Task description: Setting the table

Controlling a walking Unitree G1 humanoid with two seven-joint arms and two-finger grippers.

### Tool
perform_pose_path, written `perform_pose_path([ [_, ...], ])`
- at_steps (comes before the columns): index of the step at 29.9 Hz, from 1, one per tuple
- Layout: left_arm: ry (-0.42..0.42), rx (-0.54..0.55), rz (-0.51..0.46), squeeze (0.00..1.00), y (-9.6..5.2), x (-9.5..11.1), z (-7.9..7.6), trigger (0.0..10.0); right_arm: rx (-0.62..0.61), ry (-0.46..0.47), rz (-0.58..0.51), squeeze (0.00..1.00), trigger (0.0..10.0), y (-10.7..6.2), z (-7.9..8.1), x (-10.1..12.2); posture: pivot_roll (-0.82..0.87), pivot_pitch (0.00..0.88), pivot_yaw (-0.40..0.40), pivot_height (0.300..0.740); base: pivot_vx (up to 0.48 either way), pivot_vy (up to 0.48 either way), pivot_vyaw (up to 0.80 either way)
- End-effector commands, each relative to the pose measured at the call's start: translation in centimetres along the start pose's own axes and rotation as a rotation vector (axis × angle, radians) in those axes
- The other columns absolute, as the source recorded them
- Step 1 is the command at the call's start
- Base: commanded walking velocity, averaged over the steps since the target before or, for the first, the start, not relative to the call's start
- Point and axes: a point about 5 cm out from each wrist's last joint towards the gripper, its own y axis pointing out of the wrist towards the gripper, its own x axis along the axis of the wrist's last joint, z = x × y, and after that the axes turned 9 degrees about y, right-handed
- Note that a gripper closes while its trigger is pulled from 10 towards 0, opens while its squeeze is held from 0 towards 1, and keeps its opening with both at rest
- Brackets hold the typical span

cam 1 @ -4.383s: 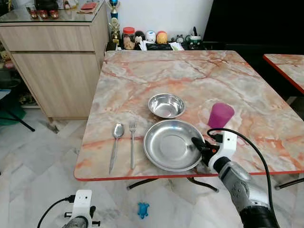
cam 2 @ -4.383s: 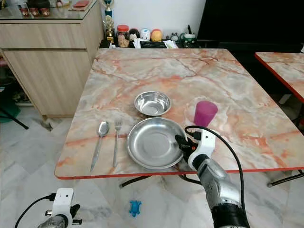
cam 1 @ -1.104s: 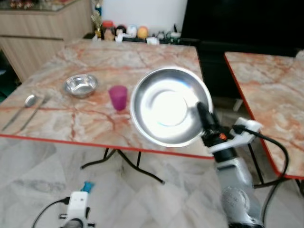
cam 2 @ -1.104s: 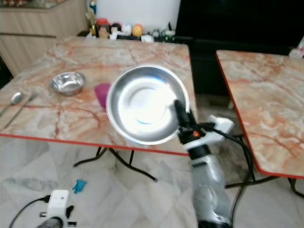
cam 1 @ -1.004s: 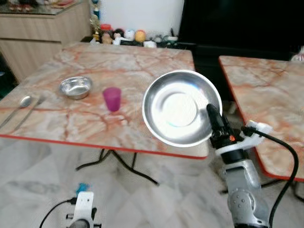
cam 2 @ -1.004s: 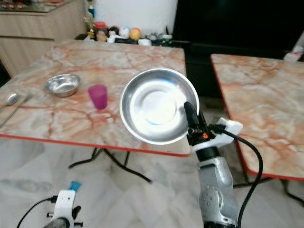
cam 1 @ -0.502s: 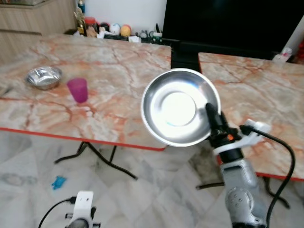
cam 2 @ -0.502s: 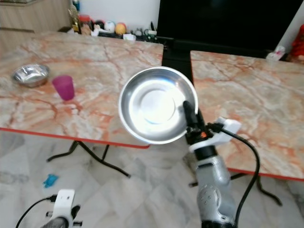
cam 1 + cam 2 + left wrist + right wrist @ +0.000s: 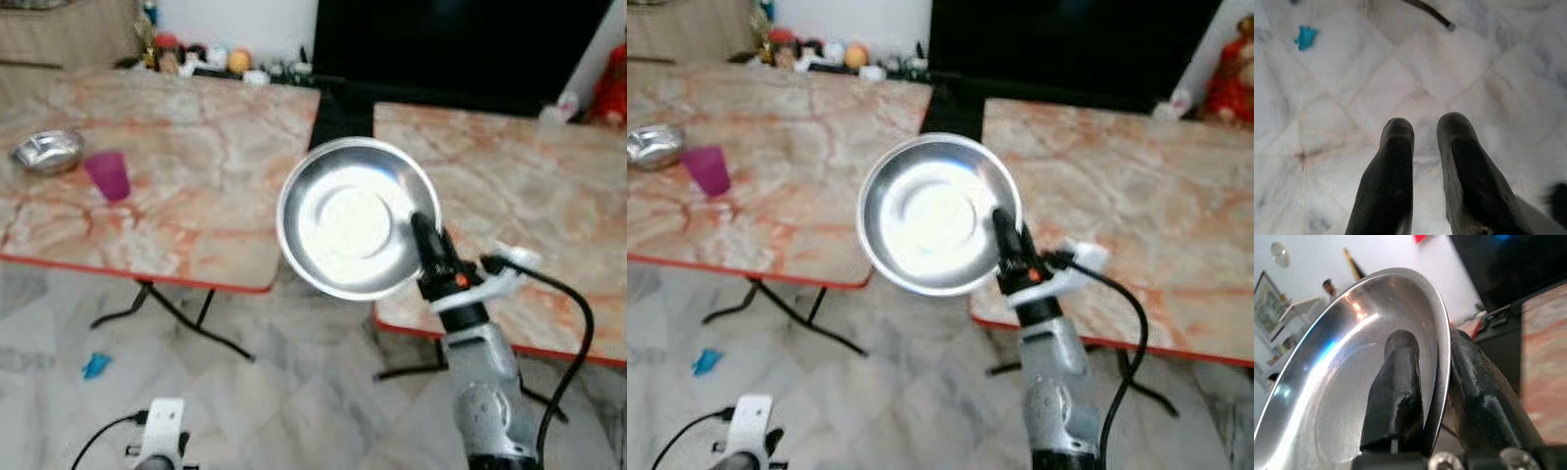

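Gleaming in mid-air, the round shiny steel plate (image 9: 358, 218) is tilted toward the camera over the gap between two orange-veined marble desks (image 9: 196, 166), pinched at its rim by the right end effector (image 9: 428, 250); the right wrist view shows one black finger (image 9: 1398, 382) inside the rim, the other behind. A magenta plastic cup (image 9: 107, 175) and small steel bowl (image 9: 45, 150) stand on the left desk. The left end effector (image 9: 1425, 134) hangs slightly parted and empty over the pale tiled floor (image 9: 1488, 63), near a blue scrap (image 9: 1305, 37).

Pale marble-tiled floor (image 9: 294, 392); two orange marble-topped tables (image 9: 196, 186), white wall (image 9: 235, 20) behind
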Motion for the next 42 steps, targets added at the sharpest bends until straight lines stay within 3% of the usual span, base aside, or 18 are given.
perform_pose_path([
  [1, -0.007, -0.027, 0.019, 0.0, -0.1, -0.4, -1.0, 10.0, -0.096, -0.045, -0.06, 0.0, 10.0, -0.4, -1.6, 1.4, 0.1, 0.0, -0.052, 0.74, 0.0, -0.334, 0.0],
  [5, -0.008, -0.027, 0.019, 0.0, -0.1, -0.4, -1.0, 10.0, -0.155, -0.063, -0.09, 0.0, 10.0, -0.4, -2.5, 1.9, 0.1, 0.0, -0.053, 0.74, 0.0, -0.337, 0.0],
  [14, -0.009, -0.029, 0.021, 0.0, -0.1, -0.4, -1.0, 10.0, -0.177, -0.085, -0.089, 0.0, 10.0, -0.6, -2.9, 2.0, 0.09, 0.0, -0.05, 0.74, 0.0, -0.335, 0.0],
  [18, -0.009, -0.03, 0.02, 0.0, -0.1, -0.4, -1.0, 10.0, -0.15, -0.248, 0.033, 0.0, 10.0, -0.8, -3.4, 1.9, 0.09, 0.0, -0.049, 0.74, 0.0, -0.335, 0.0],
  [24, -0.008, -0.029, 0.021, 0.0, -0.1, -0.5, -0.8, 10.0, -0.196, -0.417, 0.06, 0.0, 10.0, -1.4, -5.3, 4.2, 0.08, 0.0, -0.045, 0.74, 0.0, -0.331, 0.0],
  [31, -0.017, -0.053, 0.03, 0.0, -0.2, -0.7, -1.0, 10.0, -0.347, -0.403, -0.004, 0.0, 10.0, -2.1, -6.6, 4.3, 0.09, 0.0, -0.036, 0.74, 0.0, -0.137, 0.0],
  [42, -0.036, -0.061, 0.014, 0.0, -0.1, -0.5, -0.8, 10.0, -0.445, -0.391, -0.077, 0.0, 10.0, -2.3, -7.4, 4.6, 0.09, 0.0, -0.03, 0.74, 0.0, 0.0, 0.0],
])
